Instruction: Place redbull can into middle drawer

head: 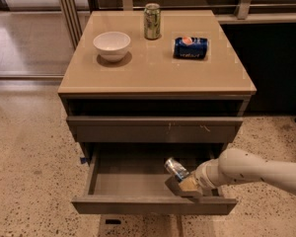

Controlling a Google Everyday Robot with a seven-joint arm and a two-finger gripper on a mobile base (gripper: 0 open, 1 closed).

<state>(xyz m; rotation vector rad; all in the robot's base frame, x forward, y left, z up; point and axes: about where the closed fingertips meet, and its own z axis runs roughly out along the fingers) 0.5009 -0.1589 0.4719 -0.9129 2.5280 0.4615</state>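
Observation:
The redbull can (175,168), slim and silver-blue, is tilted inside the open middle drawer (153,205), over the right part of its flat grey floor. My gripper (183,184) reaches in from the right on a white arm (251,169) and is shut on the can's lower end, just behind the drawer's front wall. I cannot tell whether the can touches the drawer floor.
On the tan cabinet top (153,75) stand a white bowl (111,45), an upright green can (152,20) and a dark blue Pepsi can (191,48) lying on its side. A closed drawer front with light scratches (153,129) sits above the open drawer. Speckled floor lies all around.

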